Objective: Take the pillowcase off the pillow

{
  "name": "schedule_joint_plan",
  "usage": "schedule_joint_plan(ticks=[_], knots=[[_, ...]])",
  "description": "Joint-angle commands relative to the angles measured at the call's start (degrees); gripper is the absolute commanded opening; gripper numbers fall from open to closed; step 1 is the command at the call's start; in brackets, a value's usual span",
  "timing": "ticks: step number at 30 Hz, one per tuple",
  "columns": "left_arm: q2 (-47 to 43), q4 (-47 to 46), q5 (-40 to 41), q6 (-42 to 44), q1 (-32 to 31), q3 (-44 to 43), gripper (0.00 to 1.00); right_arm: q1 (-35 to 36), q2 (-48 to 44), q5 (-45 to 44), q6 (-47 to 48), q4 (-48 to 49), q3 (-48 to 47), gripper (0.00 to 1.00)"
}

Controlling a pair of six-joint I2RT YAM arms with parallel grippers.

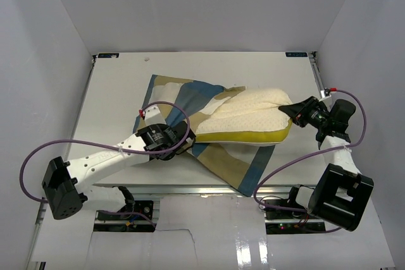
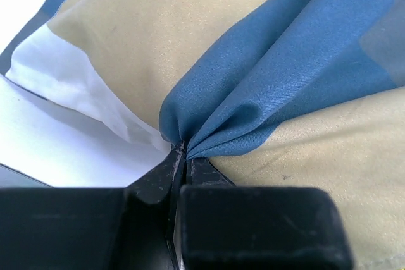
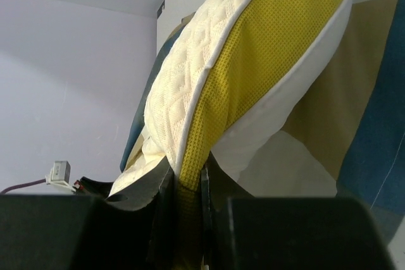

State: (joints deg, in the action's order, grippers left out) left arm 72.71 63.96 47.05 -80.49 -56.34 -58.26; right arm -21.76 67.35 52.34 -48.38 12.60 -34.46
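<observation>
The cream pillow (image 1: 250, 118) with its yellow side band lies mid-table, more than half out of the checked pillowcase (image 1: 183, 102), which spreads flat to its left and under it. My left gripper (image 1: 188, 138) is shut on a pinched fold of the pillowcase's blue cloth (image 2: 253, 93) at the pillow's left end. My right gripper (image 1: 286, 110) is shut on the pillow's right corner, clamping the yellow band (image 3: 266, 61) and quilted cream top (image 3: 190, 74). The pillowcase's tan and blue checks (image 3: 373, 124) lie beneath the pillow in the right wrist view.
The white table (image 1: 114, 99) is walled in by white panels on the left, right and back. The near edge (image 1: 190, 189) is overhung by the pillowcase's lower corner (image 1: 247, 184). Purple cables loop beside both arms.
</observation>
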Motion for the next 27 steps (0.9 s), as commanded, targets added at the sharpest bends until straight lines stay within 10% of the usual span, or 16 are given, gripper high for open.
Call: schedule_joint_plan(ticks=[1,7,13,27], knots=[[-3.97,11.56,4.64,8.56,2.37,-1.15,0.12,-3.47,0.76,-2.17,1.88,8.76,-3.86,0.08],[-11.25,-5.77,-7.65,27.98,2.11,-1.5,0.79,-0.06,2.43,5.67,7.32,10.87,-3.07,0.08],[-14.53,-20.71,-14.44,43.64,2.28,-7.91,0.86,15.13,5.68,6.02,20.5,1.57,-9.22,0.08],[22.63,-21.33,-31.72,61.13,13.45,-37.17,0.88,24.83,-0.72,5.33,31.76,-1.0,-4.04,0.08]])
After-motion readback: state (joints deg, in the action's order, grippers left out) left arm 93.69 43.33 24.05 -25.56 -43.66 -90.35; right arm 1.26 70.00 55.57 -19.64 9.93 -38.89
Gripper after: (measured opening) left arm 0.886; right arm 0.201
